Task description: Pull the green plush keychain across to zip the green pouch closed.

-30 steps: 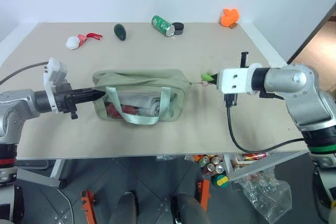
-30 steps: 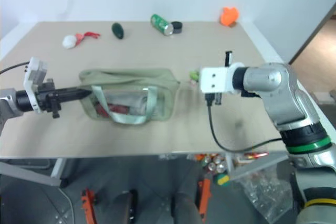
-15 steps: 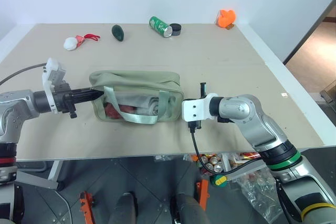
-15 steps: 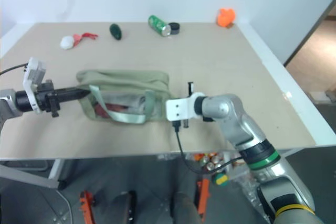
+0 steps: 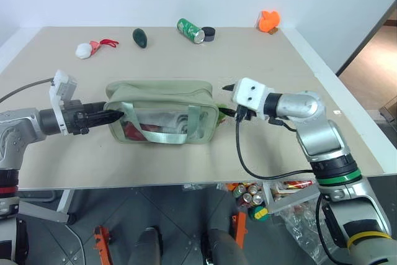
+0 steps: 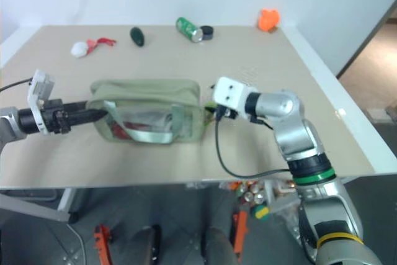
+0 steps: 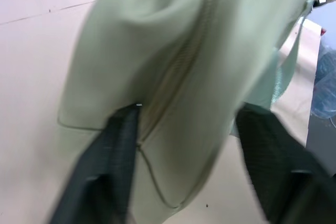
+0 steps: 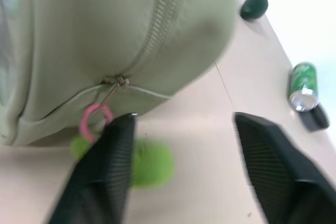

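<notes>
Sage-green fabric, soft and slumping, makes up the green pouch (image 5: 162, 113), which lies mid-table with its zip looking drawn right to its 3 o'clock end. There we see the green plush keychain (image 8: 149, 164) hanging off the zip pull by a pink ring (image 8: 95, 120), resting on the table (image 5: 260, 66) just beside the pouch's end.

Our right gripper (image 8: 181, 169) stands with its fingers spread wide and nothing between them; one finger (image 8: 107, 171) partly covers the plush. Our left gripper (image 7: 191, 171) is also spread wide at the pouch's 9 o'clock end, the cloth between its fingers but not pinched.

We judge the plush light, squashy and liable to slip out of a shallow pinch; a hold across its fuzzy body near the ring looks safest. The pouch will likely drag along unless its far end is pinned.

At 12 o'clock, well apart, lie a green can (image 5: 191, 30) and a dark green oval (image 5: 141, 37).
</notes>
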